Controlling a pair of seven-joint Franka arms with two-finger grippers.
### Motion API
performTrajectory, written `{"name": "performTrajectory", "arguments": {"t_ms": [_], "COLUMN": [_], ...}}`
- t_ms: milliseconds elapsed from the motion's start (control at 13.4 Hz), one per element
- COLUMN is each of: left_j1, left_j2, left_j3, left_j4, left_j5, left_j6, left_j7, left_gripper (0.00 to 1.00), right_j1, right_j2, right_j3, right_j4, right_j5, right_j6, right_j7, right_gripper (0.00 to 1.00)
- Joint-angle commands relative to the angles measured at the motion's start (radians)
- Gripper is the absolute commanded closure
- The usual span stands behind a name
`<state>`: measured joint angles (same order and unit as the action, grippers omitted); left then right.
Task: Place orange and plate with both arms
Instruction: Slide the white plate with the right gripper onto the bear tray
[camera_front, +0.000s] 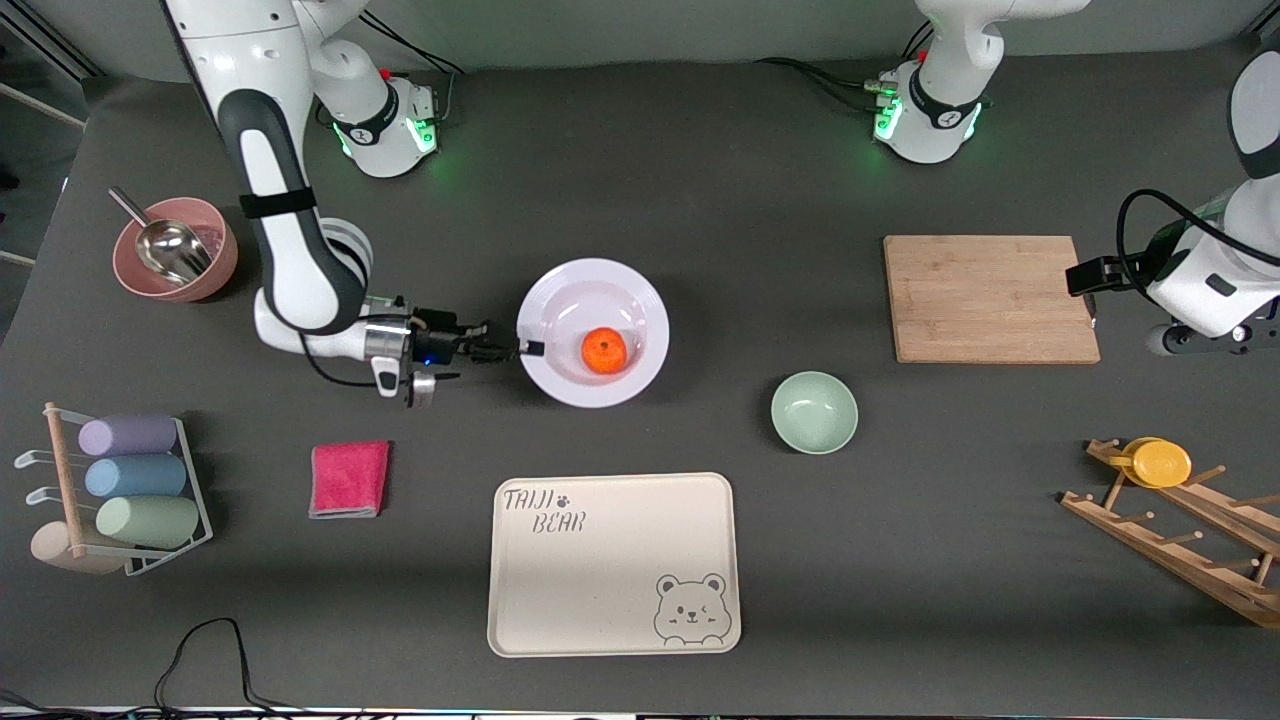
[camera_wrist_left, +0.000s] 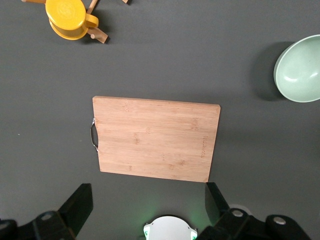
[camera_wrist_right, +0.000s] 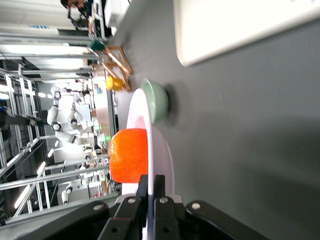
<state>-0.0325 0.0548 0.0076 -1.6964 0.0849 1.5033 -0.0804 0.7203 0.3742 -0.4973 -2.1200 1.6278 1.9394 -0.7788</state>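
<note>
We see the right end effector (camera_front: 528, 349) raised above the bench, its thin black fingers pinched tight on the rim of the plate (camera_front: 563, 385), a round, shallow, glossy white dish with a wide rim at mid-bench. In its well sits the orange (camera_front: 604, 351), small, round and bright, with a dimpled skin. Nearer the front camera lies a rectangular beige tray (camera_front: 613, 563) with rounded corners and a printed bear. Toward the left arm's end stands a smooth pale green bowl (camera_front: 814, 411), then a flat bamboo cutting board (camera_front: 990, 298) with visible grain. The left end effector (camera_wrist_left: 149, 205) waits above that board, its dark fingers spread wide with nothing between them.
</note>
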Motion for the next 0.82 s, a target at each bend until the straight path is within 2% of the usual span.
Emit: {"name": "performTrajectory", "arguments": {"t_ms": [0,149,299,373,523,747], "left_j1": [-0.017,-0.017,-0.017,-0.017,-0.017,-0.017], "left_j2": [0.010,0.010,0.011,0.011,0.011,0.013], "left_j3": [0.009,0.009,0.009,0.009,0.009,0.009], "left_j4": [0.024,0.024,0.024,0.023,0.023,0.023], "left_j5": [0.001,0.001,0.001,0.001,0.001,0.001], "left_j6": [-0.023,-0.024,-0.023,-0.023,-0.023,-0.023], "left_j7": [0.013,0.013,0.011,0.011,0.011,0.011], "left_gripper": [0.00,0.00,0.00,0.00,0.00,0.00], "right_j1": [-0.033,-0.071,-0.122,-0.149,-0.186,-0.306], "right_j2": [0.127,0.249,0.363,0.412,0.477,0.613], "right_j3": [0.005,0.006,0.011,0.014,0.020,0.126], "right_j4": [0.219,0.409,0.613,0.693,0.779,0.960], "right_j5": [-0.016,-0.002,-0.002,-0.002,0.000,-0.003], "right_j6": [-0.014,-0.016,-0.016,-0.019,-0.019,-0.011], "right_j7": [0.050,0.058,0.186,0.235,0.300,0.299], "right_gripper": [1.00,1.00,1.00,1.00,1.00,1.00]}}
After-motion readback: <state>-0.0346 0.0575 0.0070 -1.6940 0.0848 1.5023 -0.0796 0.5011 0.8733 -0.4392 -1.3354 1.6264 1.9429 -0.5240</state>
